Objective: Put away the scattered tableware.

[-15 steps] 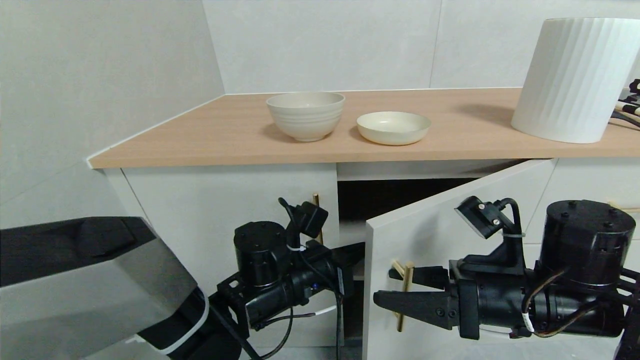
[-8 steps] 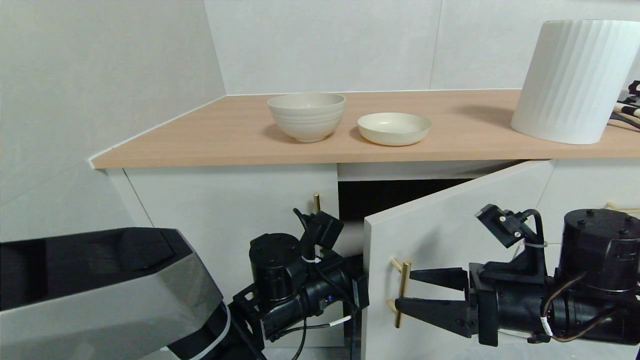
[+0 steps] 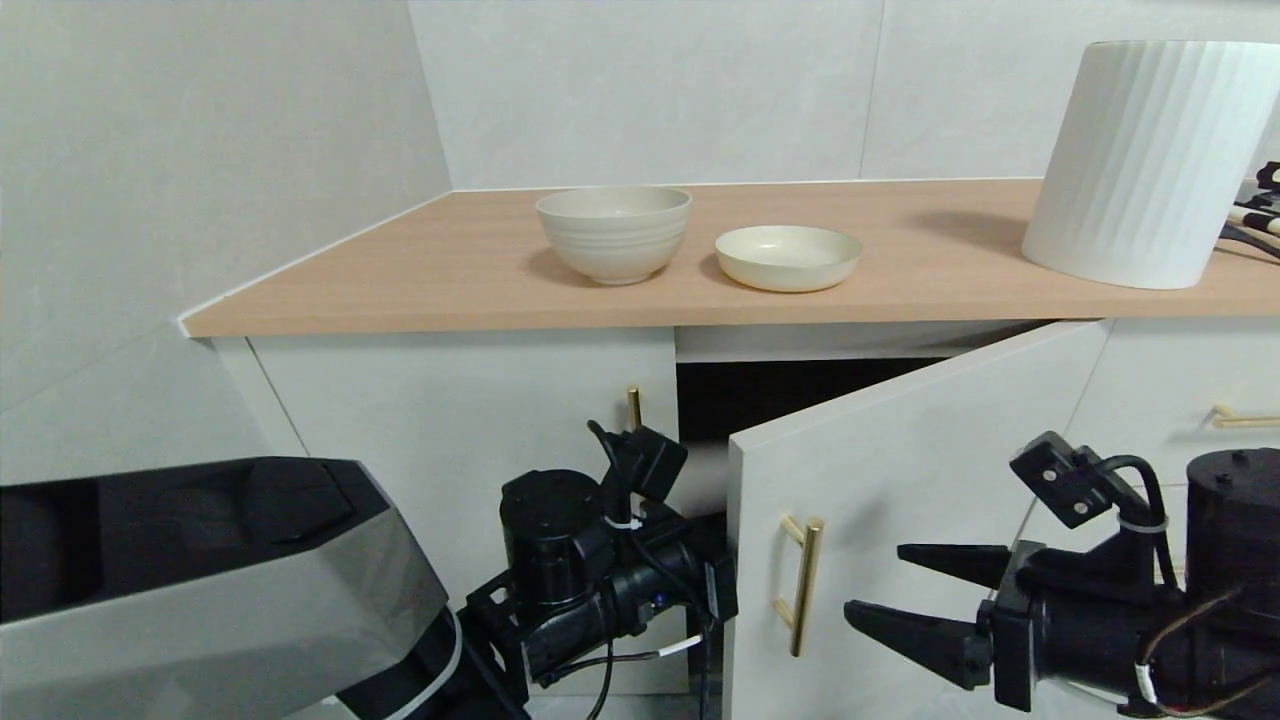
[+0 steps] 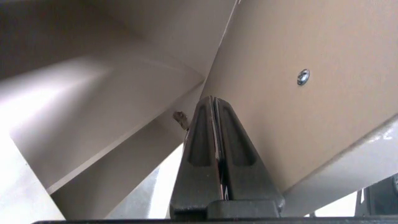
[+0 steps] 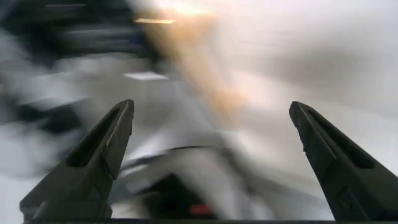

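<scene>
With the left claw (image 4: 214, 106) pressed closed behind the ajar door (image 3: 900, 450), the spread right claw (image 3: 875, 580) could knock that door onto it.

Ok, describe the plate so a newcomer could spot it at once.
Start at the wooden counter. Near its middle sit two cream dishes, left of a tall ribbed white cylinder. The plate is the one nearer the cylinder: low and shallow, unlike the deep, ridged bowl beside it.
</scene>
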